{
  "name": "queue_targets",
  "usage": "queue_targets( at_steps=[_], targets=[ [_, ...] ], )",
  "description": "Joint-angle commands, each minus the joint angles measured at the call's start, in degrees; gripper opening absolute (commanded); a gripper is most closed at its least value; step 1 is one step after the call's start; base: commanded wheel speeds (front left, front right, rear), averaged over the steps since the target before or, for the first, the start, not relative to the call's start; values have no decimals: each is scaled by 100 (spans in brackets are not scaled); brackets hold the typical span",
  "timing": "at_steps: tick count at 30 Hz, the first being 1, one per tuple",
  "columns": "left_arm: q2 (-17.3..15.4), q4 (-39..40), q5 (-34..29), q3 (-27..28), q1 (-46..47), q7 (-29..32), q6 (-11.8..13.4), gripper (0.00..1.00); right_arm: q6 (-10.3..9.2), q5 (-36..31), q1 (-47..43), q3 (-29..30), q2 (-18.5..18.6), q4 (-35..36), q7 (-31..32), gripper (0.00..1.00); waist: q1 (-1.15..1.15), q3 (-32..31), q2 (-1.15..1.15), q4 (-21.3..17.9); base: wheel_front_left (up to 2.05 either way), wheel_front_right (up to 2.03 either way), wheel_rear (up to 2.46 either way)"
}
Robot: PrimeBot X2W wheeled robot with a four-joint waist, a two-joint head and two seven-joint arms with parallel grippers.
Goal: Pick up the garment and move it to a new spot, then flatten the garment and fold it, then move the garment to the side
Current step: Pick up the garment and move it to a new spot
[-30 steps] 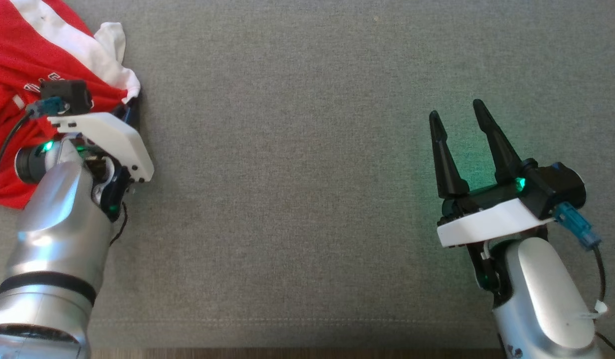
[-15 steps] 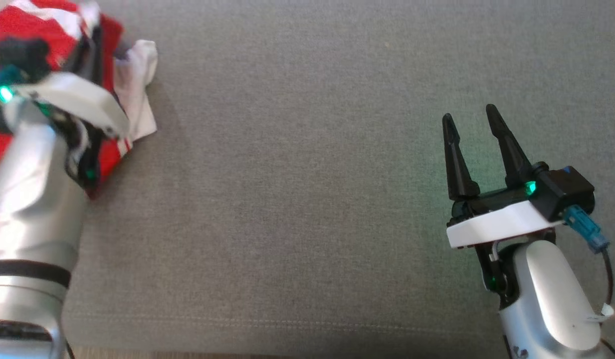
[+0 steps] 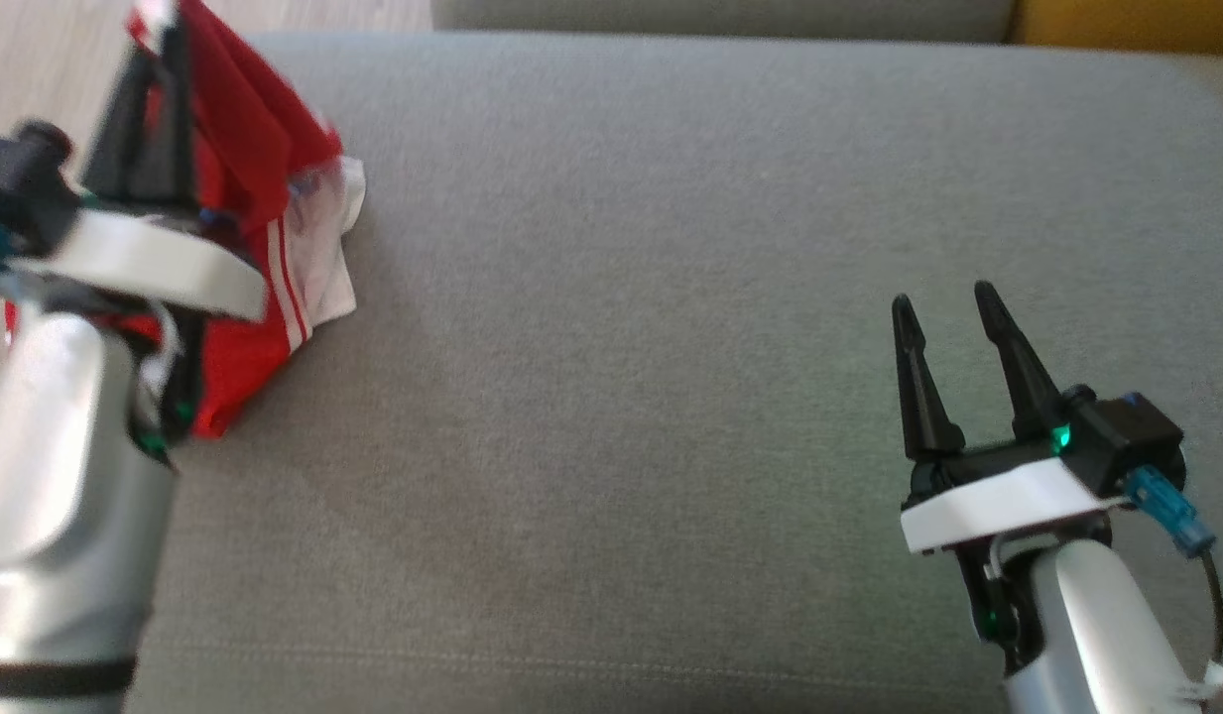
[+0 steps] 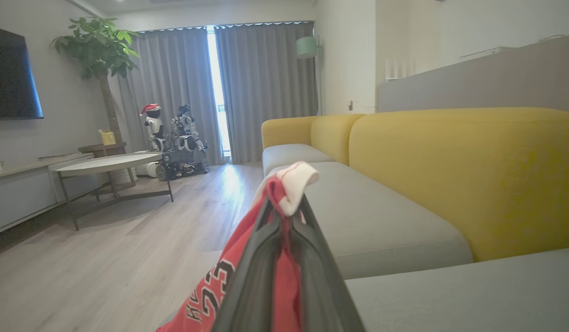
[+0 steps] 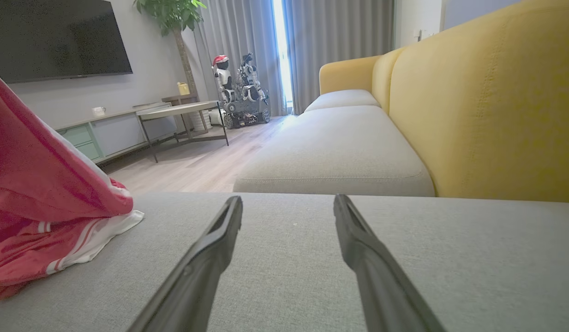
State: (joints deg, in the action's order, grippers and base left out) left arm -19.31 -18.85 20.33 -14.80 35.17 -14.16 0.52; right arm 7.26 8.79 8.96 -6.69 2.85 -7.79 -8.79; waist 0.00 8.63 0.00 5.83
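The left hand [image 3: 160, 40] is pinched on the top of the red jersey [image 3: 244, 149], which drapes down onto the sofa seat [image 3: 621, 297] at its far left. The right hand [image 3: 943, 296], spread and empty, sits well apart to the right. The bare seat between the 2 looks like the landing spot.

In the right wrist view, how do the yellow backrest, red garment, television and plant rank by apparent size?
1. yellow backrest
2. red garment
3. television
4. plant
The red garment lies nearest, so its true rank is unsure.
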Motion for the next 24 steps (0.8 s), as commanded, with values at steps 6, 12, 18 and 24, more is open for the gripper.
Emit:
queue_targets(
  at_steps=[6,12,18,24],
  targets=[
    [-27,1182,27,-234,-463,461,86,0,23,47,-197,-48,3,498,175,100,0,-357,0,-511,0,0,0],
    [478,1350,64,-778,-549,685,31,0,23,17,-223,-93,3,861,326,100,0,-142,0,-1176,0,0,0],
    [936,989,28,-1190,-117,701,-123,0,23,87,-133,-225,3,1111,339,100,0,239,0,-2010,0,0,0],
    [1203,555,-12,-1297,536,611,-205,0,23,238,-80,-295,3,1138,194,100,0,610,0,-2758,0,0,0]
  ],
)
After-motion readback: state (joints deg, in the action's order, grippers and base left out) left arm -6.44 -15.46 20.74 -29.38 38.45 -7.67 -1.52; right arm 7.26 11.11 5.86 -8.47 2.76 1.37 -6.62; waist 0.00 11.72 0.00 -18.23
